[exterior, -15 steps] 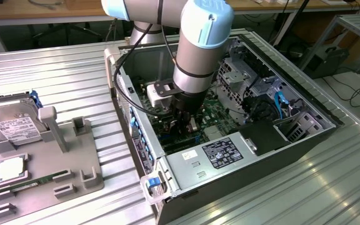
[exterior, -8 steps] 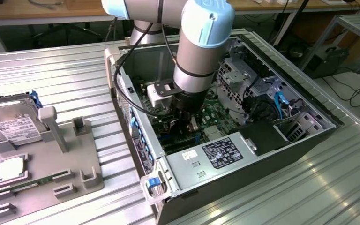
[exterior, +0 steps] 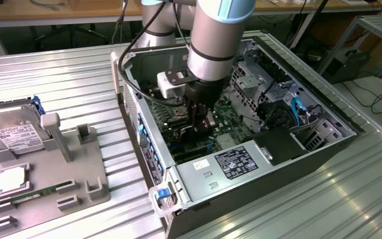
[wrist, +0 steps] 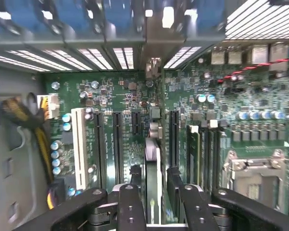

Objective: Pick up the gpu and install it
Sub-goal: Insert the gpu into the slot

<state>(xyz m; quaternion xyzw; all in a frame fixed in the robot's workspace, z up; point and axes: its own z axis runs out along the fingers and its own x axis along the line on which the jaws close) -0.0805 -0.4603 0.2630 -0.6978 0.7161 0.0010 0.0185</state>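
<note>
Inside the computer case [exterior: 324,107]: the gripper [exterior: 198,118] hangs low over the motherboard [wrist: 130,101], between the power supply [exterior: 234,162] and the rear wall.
Gpu: it stands on edge under the wrist, seen as a thin pale strip [wrist: 152,154] in line with the long black expansion slots [wrist: 117,144]. Whether its lower edge already sits in a slot is hidden.
Gripper state: it stands astride the card [wrist: 154,171], one side of it at each face. I cannot tell whether it clamps the card or stands loose around it.
Weight: I judge it light, since it is only a thin board with a small fan.
Stiffness: probably stiff along its length, but a thin board can flex if it is pushed at one end only.
Fragility: high, I think. The contact edge, the fan and the small parts on both faces will not tolerate scraping or side load.
Slip: the flat faces look smooth, so a weak hold could let the card tilt.
Where to hold: on the upper edge near the middle, pressing on bare board, away from the fan and the bracket.
Nearby risks: the white slot [wrist: 78,144], the capacitors and the CPU socket [wrist: 253,178] are close beside the card.
Outside the case: the hard drive [exterior: 18,132] and the memory stick [exterior: 42,193] rest on the grey fixture [exterior: 78,174], well apart.
</note>
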